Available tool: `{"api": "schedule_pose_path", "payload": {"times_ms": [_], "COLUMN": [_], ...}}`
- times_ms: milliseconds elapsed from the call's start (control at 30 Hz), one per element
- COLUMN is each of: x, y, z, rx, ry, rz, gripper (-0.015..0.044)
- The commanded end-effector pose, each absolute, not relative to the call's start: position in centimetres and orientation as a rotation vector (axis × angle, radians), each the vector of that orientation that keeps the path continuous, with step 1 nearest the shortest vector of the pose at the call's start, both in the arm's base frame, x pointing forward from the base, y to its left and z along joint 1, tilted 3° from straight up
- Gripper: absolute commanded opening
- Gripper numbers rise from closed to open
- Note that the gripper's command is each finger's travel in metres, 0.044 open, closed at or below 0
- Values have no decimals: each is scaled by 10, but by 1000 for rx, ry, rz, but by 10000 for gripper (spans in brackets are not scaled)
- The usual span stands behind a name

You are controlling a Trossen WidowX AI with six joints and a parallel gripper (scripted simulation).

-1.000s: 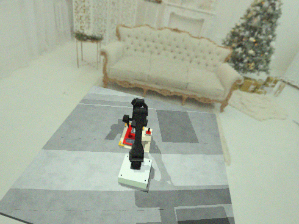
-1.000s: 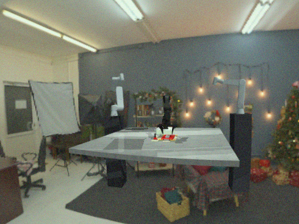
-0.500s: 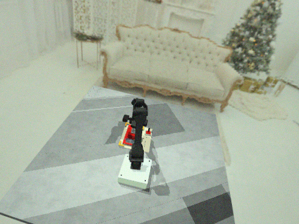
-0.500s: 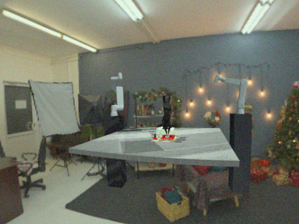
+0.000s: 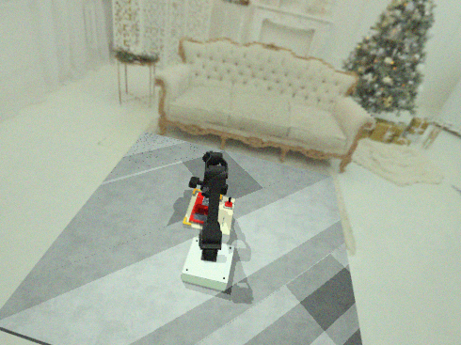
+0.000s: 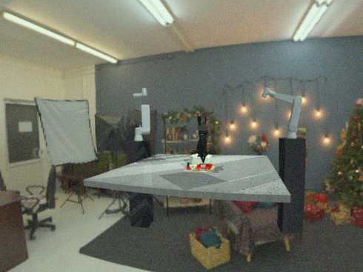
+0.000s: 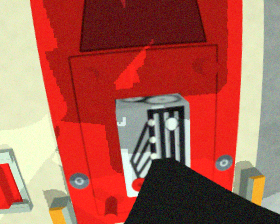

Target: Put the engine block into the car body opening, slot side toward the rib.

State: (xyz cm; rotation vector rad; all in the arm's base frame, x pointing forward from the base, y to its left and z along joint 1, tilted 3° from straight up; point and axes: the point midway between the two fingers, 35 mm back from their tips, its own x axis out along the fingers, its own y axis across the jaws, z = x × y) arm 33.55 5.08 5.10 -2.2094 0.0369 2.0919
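Observation:
The engine block point(image 7: 172, 137), grey with black and white stripes and a red dot, is in the outlined middle area of the red car body point(image 7: 230, 120) point(image 6: 208, 166) in the wrist view. How deep it sits, and where its slot side and the rib are, I cannot tell. My gripper point(image 7: 162, 167) point(image 6: 203, 162) is shut and empty. Its fingertips are together over the lower part of the block in the wrist view, hiding part of it. Whether they touch it is unclear. In the top view the arm covers much of the car body point(image 5: 198, 209).
The car body lies on a cream base point(image 7: 253, 75) with yellow-edged corner brackets point(image 7: 256, 189) point(image 7: 59, 215). A red part with a black pin point(image 5: 229, 204) stands on the cream area beside it. A red piece in a grey frame point(image 7: 7, 185) is left in the wrist view.

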Motion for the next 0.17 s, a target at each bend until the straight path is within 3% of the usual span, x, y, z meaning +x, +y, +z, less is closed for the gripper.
{"api": "schedule_pose_path", "payload": {"times_ms": [0, 33, 133], "x": [335, 335, 335], "y": [50, 50, 50], "z": [51, 51, 51], "rx": [-2208, -2208, -2208], "ry": [45, 45, 45], "rz": [2090, 2090, 2090], "gripper": [0, 0, 79]}}
